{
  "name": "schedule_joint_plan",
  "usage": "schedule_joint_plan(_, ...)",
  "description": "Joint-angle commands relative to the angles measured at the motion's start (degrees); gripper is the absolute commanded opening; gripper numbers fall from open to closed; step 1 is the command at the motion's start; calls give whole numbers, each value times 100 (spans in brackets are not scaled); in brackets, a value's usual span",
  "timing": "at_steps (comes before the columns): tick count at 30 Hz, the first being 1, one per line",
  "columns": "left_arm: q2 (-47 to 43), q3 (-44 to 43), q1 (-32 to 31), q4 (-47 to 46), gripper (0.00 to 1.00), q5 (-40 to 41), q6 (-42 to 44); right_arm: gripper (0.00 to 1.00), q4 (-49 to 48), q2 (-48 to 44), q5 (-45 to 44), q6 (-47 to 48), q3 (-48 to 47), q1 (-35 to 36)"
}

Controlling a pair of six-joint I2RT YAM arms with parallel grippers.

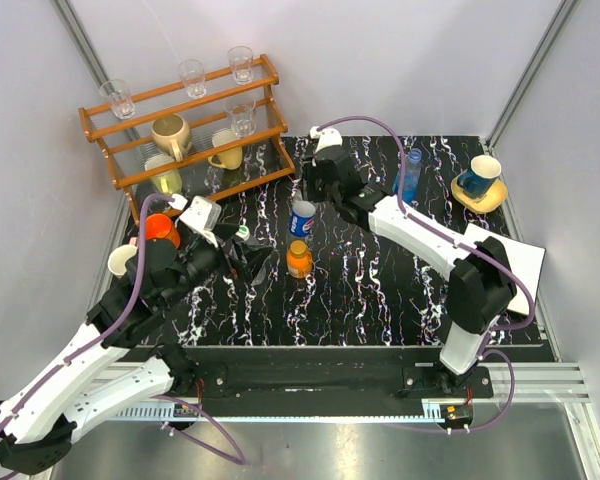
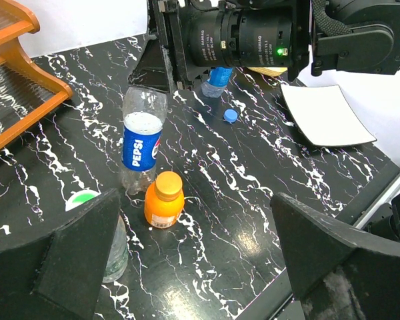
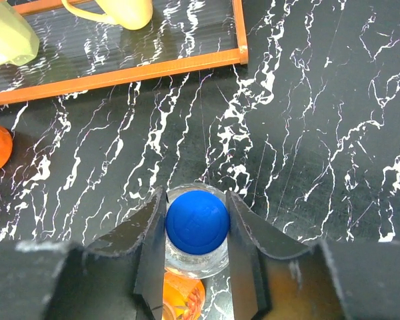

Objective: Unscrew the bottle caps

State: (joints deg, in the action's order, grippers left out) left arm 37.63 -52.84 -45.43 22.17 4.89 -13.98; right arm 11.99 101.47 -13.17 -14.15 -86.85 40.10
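Note:
The clear bottle with the blue-red label stands mid-table. My right gripper is above it, with both jaws pressed on its blue cap. In the left wrist view that bottle has its top hidden under the right gripper. The squat orange bottle stands just in front, with its cap on. The green-label bottle stands by my open, empty left gripper. The translucent blue bottle is at the back right, and a loose blue cap lies near it.
A wooden rack with glasses and mugs stands at the back left. An orange cup and a white cup sit at the left edge. A blue cup on a yellow saucer and a white plate are at the right.

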Motion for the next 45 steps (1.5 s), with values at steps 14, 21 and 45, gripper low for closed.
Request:
schedule_joint_plan(14, 860, -964, 25, -424, 99, 1049, 9, 0, 531, -2665, -1144, -156, 187, -2)
schedule_joint_plan(21, 1808, -2158, 656, -469, 99, -152, -96, 0, 1156, -3432, 136, -1300, -25, -11)
schedule_joint_plan(45, 2284, -1264, 1590, -2490, 99, -5849, -1195, 0, 489, -3925, 2881, -2601, 300, -54)
